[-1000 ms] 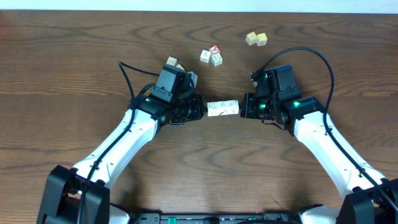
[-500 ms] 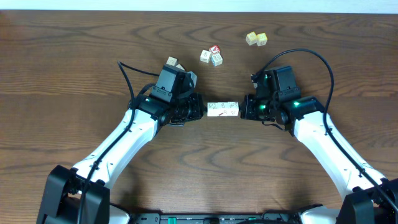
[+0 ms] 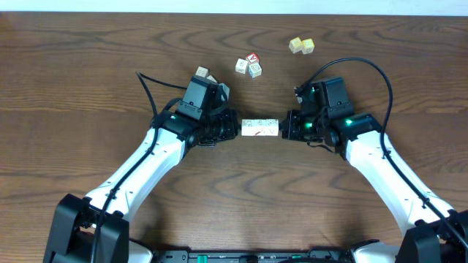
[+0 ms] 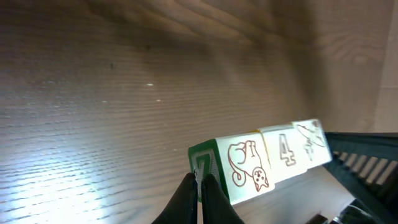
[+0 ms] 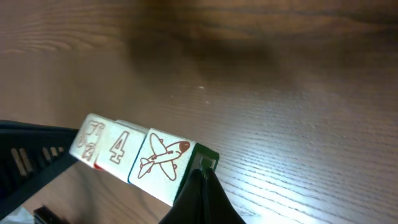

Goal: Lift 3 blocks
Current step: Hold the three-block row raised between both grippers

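Observation:
Three cream-white blocks [image 3: 261,128] form a tight row between my two grippers at the table's middle. The left gripper [image 3: 238,128] is shut, and its joined fingertips [image 4: 199,180] press on the green-edged end of the cat block [image 4: 249,168]. The "4" block [image 4: 285,151] sits in the middle. The right gripper [image 3: 283,127] is shut too, its tips [image 5: 203,171] pushed against the end of the aeroplane block [image 5: 163,163]. The row is clear of the table.
A cluster of three cubes, one with a red face [image 3: 248,66], lies behind the row. Two yellow-green cubes [image 3: 301,45] sit at the back right. More cubes [image 3: 203,73] lie just behind the left arm. A black cable [image 3: 146,88] loops beside that arm.
The row of blocks and both gripper tips have shifted very slightly left and away from the front edge. Both grippers stay shut against its ends.

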